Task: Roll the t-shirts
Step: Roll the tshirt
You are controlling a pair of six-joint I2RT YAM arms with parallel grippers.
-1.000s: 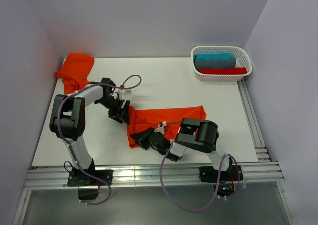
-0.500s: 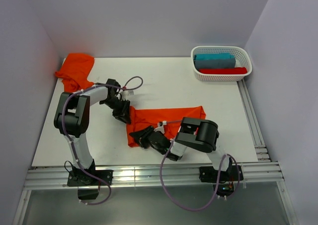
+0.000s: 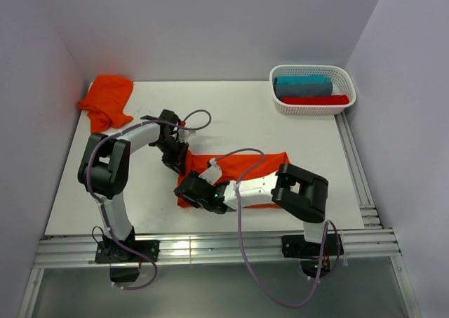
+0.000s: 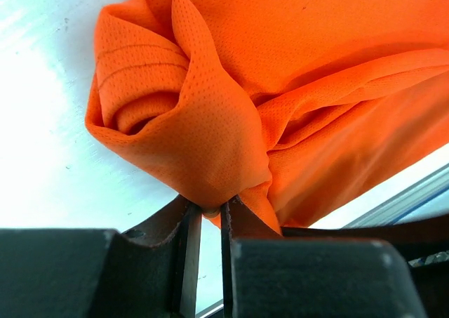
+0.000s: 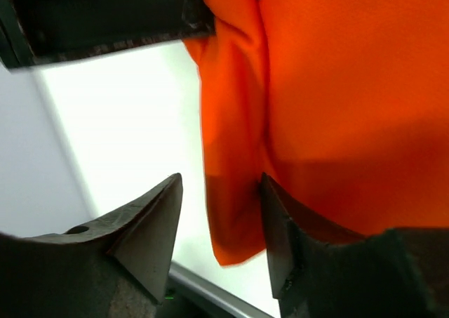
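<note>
An orange t-shirt (image 3: pixel 272 162) lies partly rolled across the middle of the table. My left gripper (image 3: pixel 178 163) is at its left end, shut on a bunched fold of the fabric (image 4: pixel 210 207); the coiled end of the t-shirt (image 4: pixel 147 86) shows just past the fingers. My right gripper (image 3: pixel 185 189) reaches over the shirt's near left corner and stands open. A hanging edge of the t-shirt (image 5: pixel 235 191) lies between its fingertips, against the right one. A second orange t-shirt (image 3: pixel 106 100) sits crumpled at the back left corner.
A white basket (image 3: pixel 342 86) at the back right holds a teal cloth (image 3: pixel 303 85) and a red cloth (image 3: pixel 314 100). Walls close in the table on the left, back and right. A metal rail (image 3: pixel 210 248) runs along the near edge.
My left gripper has closed on the t-shirt's left end and shifted slightly right. My right gripper has opened, and has turned nearly in place.
</note>
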